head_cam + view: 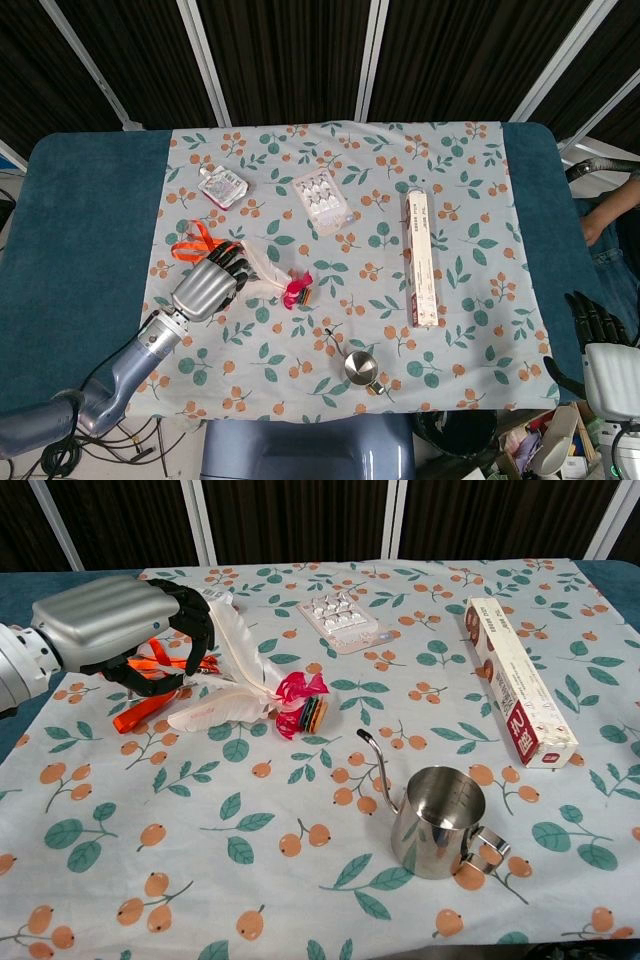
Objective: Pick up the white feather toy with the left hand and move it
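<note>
The white feather toy (266, 273) (238, 698) lies on the flowered cloth left of centre, its feathers fanning left and its pink and striped end (303, 702) pointing right. An orange ribbon (193, 245) (138, 713) trails from its left side. My left hand (208, 286) (115, 630) hovers over the feathers' left end with its fingers (194, 630) curved down against them and the thumb apart below. The toy still rests on the cloth. My right hand (598, 345) hangs off the table's right front corner, holding nothing.
A long white and brown box (421, 260) (517, 682) lies to the right. A steel pitcher (362, 369) (440, 822) with a thin spout stands near the front. A blister pack (322, 198) (341, 621) and a small pouch (222, 186) lie at the back.
</note>
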